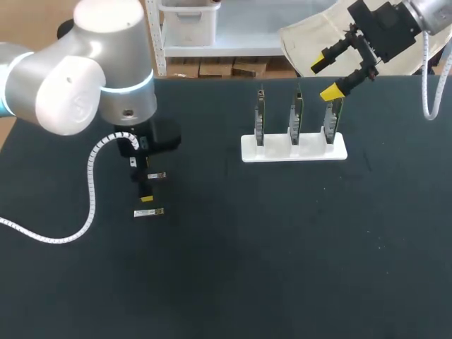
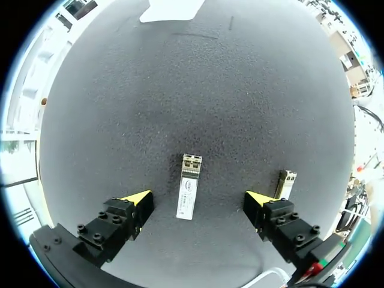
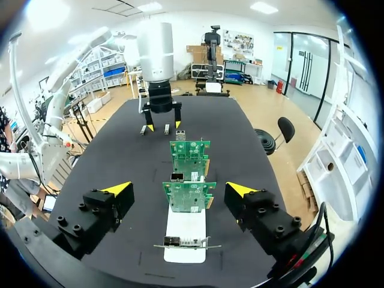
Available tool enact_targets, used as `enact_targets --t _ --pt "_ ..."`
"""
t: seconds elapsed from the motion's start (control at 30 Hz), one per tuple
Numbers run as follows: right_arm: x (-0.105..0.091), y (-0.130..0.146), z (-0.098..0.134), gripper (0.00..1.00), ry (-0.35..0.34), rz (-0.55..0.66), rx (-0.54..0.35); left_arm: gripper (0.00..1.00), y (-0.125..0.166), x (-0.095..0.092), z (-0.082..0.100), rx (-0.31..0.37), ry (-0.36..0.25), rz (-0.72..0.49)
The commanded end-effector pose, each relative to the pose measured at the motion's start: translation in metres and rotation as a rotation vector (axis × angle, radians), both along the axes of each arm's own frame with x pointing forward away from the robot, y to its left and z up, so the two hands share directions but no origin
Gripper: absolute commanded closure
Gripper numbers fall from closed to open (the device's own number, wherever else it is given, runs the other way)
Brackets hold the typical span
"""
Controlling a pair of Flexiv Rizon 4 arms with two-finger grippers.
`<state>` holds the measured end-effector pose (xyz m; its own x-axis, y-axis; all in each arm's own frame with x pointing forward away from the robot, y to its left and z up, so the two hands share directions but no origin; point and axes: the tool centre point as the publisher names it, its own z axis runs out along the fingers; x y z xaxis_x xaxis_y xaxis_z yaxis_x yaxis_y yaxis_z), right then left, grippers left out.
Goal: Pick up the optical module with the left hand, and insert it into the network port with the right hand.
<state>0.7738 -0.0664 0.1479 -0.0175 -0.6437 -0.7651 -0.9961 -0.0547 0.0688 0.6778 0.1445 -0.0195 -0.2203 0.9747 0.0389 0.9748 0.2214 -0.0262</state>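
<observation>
Black matting is covering the table (image 1: 282, 268). At left, the left gripper (image 2: 198, 199) is hovering low with its fingers spread wide and gripping nothing, and the optical module (image 2: 188, 195) is lying flat on the mat between them, touching neither. A second module (image 2: 285, 183) is lying just outside one finger. Further right, a white stand (image 1: 294, 150) is holding three upright circuit boards (image 1: 296, 113), with the right gripper (image 1: 325, 77) hanging open and empty above the rightmost. The module is looking small, light, stiff and probably slippery, so pinching its long sides at mid-body seems best.
</observation>
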Motion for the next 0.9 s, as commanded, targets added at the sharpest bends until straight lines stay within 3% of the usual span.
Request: enact_targets --t 0.03,0.13,0.17,0.2,0.23,0.27,0.9 --pt "-0.0012 0.0000 -0.0003 0.00 -0.003 -0.002 0.001 0.00 0.0024 0.0003 -0.0022 -0.006 -0.002 0.001" --pt "-0.0012 0.0000 -0.0003 0.00 -0.003 -0.002 0.001 0.00 0.0026 0.0001 -0.0019 -0.036 0.017 -0.007" --pt "-0.0012 0.0000 -0.0003 0.00 -0.003 -0.002 0.001 0.08 0.0033 0.0004 -0.0022 -0.030 0.023 -0.005" --pt "-0.0012 0.0000 -0.0003 0.00 -0.003 -0.002 0.001 0.51 0.0037 0.0008 -0.0033 -0.018 0.032 -0.009" --pt "-0.0012 0.0000 -0.0003 0.00 -0.003 -0.002 0.001 0.69 0.0037 0.0010 -0.0043 -0.020 0.035 -0.008" --pt "-0.0012 0.0000 -0.0003 0.00 -0.003 -0.002 0.001 1.00 0.0037 0.0010 -0.0047 -0.021 0.041 -0.006" --pt "-0.0012 0.0000 -0.0003 0.00 -0.003 -0.002 0.001 1.00 0.0041 -0.0070 -0.0090 0.014 0.059 0.039"
